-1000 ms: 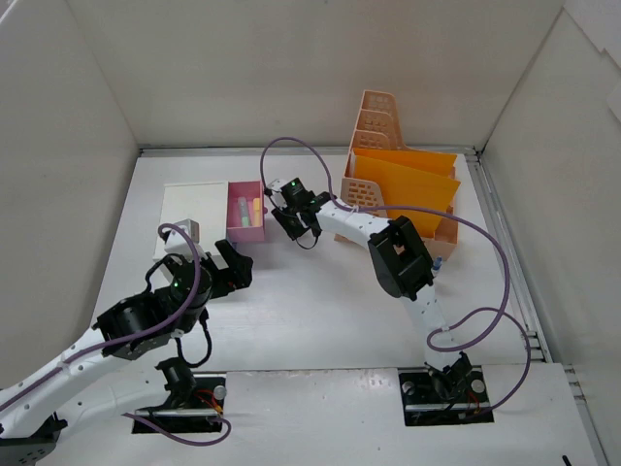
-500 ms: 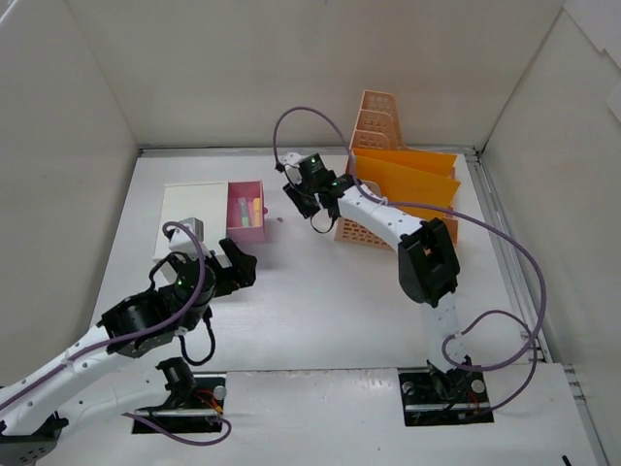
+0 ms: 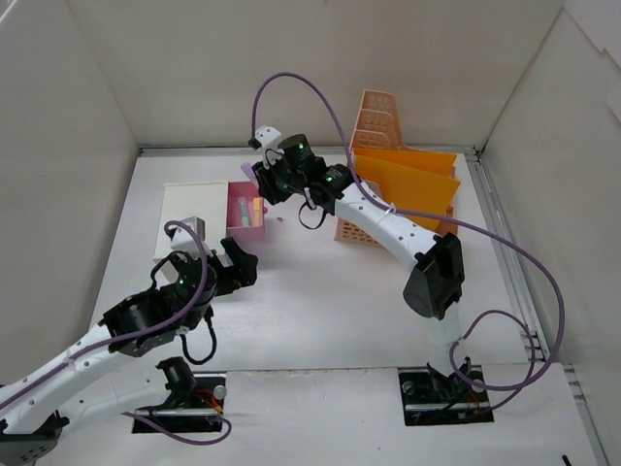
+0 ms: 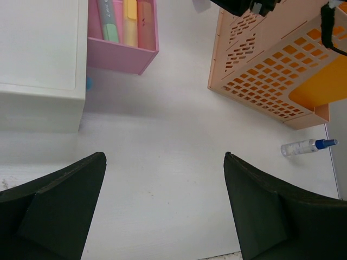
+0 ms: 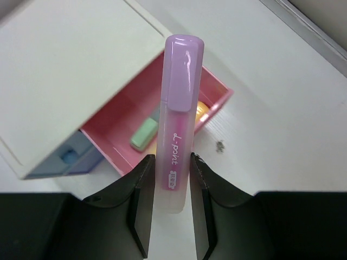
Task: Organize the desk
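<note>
The white counter [image 3: 320,311] spread beneath both arms. The right tool [image 5: 171,168] was clamped on the lower barrel of a purple-capped pink highlighter [image 5: 179,130], whose cap end pointed over the open pink drawer [image 5: 116,135] of a white drawer unit [image 4: 38,49]. Other highlighters [image 4: 123,21] lay in that drawer. The left tool [image 4: 164,162] hung wide apart and empty above bare counter, near a peach file rack [image 4: 271,70] and a small spray bottle [image 4: 303,146].

The bench [image 4: 162,162] is looking matte and white. The highlighter [image 5: 177,141] is showing a glossy plastic cap and a frosted body. The pink drawer [image 5: 122,122] and the perforated rack [image 4: 260,81] are looking like smooth plastic.
</note>
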`<move>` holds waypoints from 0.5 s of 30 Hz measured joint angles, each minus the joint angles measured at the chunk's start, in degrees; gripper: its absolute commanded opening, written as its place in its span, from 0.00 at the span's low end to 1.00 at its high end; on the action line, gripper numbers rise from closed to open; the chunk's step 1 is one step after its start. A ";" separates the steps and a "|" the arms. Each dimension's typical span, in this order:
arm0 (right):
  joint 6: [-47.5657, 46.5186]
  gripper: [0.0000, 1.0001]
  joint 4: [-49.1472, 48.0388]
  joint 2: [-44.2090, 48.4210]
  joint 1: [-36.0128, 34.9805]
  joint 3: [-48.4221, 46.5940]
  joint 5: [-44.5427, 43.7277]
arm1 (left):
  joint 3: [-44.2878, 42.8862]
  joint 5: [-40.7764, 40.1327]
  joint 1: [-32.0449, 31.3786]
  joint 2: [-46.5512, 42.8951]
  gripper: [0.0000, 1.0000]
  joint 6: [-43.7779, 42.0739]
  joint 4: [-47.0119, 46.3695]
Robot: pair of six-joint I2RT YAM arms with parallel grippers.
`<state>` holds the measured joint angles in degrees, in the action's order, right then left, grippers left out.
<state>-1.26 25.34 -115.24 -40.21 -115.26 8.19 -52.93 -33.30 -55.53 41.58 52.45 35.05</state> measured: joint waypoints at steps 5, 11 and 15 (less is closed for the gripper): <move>7.63 0.00 -1.03 -5.07 -1.49 -5.75 3.08 | 0.00 -0.33 -0.24 -1.14 0.85 0.13 0.72; 11.52 0.11 -1.03 -10.16 -2.49 -6.03 3.74 | 0.00 -1.60 -0.66 -3.74 0.85 0.55 2.71; 12.09 0.43 -0.96 -10.97 -2.56 -5.33 3.98 | 0.00 -2.56 -0.68 -4.72 0.86 0.72 3.48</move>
<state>10.83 24.38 -126.21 -42.76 -120.60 12.16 -52.93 -35.86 -56.21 36.86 53.17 38.52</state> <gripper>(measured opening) 0.328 0.854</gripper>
